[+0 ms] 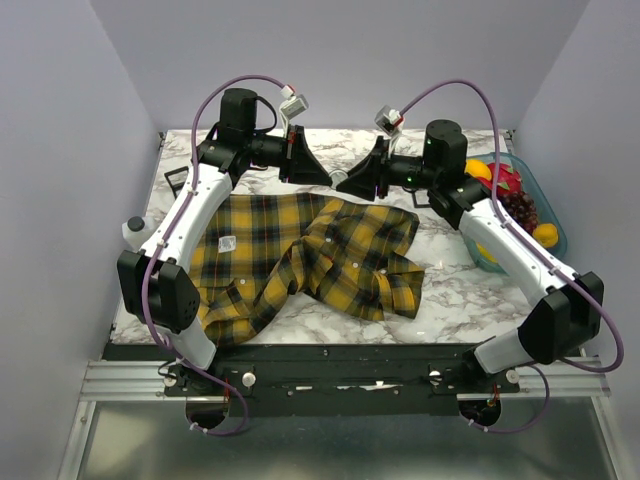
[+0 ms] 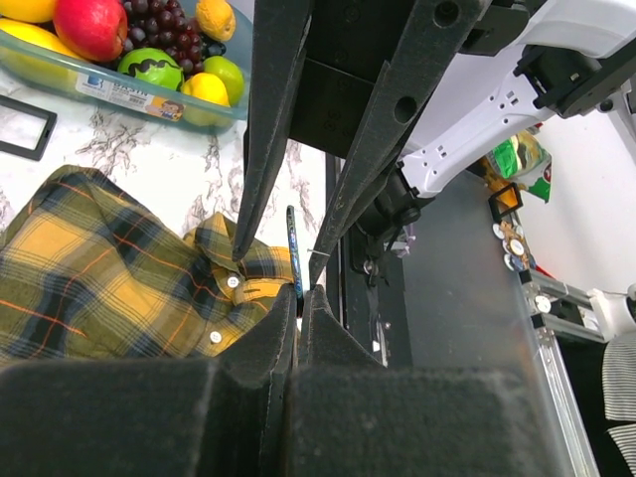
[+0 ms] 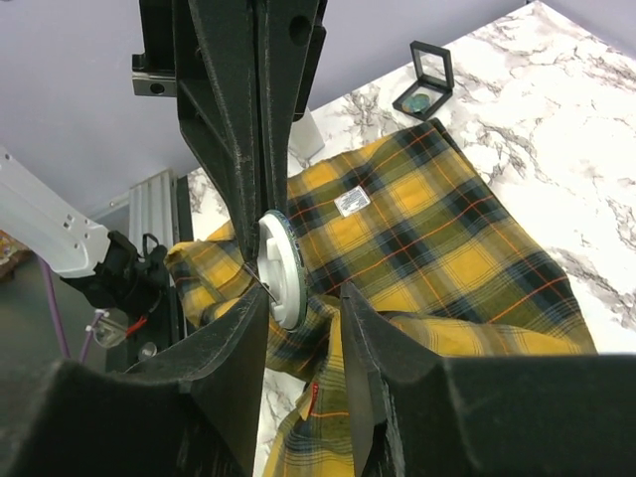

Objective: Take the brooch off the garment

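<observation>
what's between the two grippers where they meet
The brooch: the left gripper pinches it inside the open right gripper, clearest in the right wrist view.

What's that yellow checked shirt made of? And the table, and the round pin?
The shirt looks like soft woven flannel: matte and crumpled into folds. The table looks like marble, white with grey veins, though it could be a print. The brooch seems hard and smooth, maybe plastic; its white face has raised parts and a pin standing out.

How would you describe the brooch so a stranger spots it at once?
Find the yellow plaid shirt on the marble table. At its far edge the left gripper pinches the brooch, a round disc. It is larger than the shirt's white buttons, with a white back and teal rim.
</observation>
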`<state>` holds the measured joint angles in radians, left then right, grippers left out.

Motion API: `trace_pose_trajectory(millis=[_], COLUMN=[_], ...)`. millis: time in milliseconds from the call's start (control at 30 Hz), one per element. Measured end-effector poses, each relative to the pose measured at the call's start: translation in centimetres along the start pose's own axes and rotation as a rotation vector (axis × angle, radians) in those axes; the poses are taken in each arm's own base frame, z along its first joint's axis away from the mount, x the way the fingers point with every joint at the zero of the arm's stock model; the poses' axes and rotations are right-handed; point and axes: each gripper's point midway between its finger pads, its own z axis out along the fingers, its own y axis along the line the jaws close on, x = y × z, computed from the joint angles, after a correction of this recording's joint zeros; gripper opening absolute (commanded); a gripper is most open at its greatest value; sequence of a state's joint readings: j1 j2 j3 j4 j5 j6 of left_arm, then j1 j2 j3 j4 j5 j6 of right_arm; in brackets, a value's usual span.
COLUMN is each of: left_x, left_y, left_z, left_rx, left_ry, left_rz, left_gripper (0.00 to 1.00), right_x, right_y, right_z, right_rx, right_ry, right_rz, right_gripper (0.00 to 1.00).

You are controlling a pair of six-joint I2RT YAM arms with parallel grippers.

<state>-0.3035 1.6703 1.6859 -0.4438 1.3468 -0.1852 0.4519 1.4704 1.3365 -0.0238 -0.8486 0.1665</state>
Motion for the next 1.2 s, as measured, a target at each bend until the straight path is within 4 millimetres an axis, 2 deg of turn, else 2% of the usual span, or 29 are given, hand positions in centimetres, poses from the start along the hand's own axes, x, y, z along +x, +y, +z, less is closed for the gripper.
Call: trace_pose_trajectory(millis=[233,400,667,900,1200], left_x=[0.0,0.6,2.2,2.6,2.6], left_y=[0.2,0.5,0.5,0.5,0.4], left_z=[-0.1,-0.2,-0.3,-0.3,-0.2], left_rx=[-0.002,-0.017,-0.039,-0.040,-0.038], left_ry=[-0.001,0.012,0.057,0.066,0.065], left_rz=[0.021,0.051,0.067,0.058,0.048], left_gripper=[0.04,0.04,0.04,0.04,0.04], right_x=[0.2,0.5,0.8,-0.1,0.5], right_y=[-0.2,-0.1,1.1,2.0,1.4], right_z=[0.2,0.3,-0.5,-1.5,-1.3], right_rx=[0.005,-0.022,-0.109,-0.121,-0.107], right_ry=[0.004,0.012,0.031,0.018,0.033], right_rz=[0.057,0.072,-0.086,-0.197,-0.190], right_gripper=[0.41,0.47,0.56,0.53,0.48])
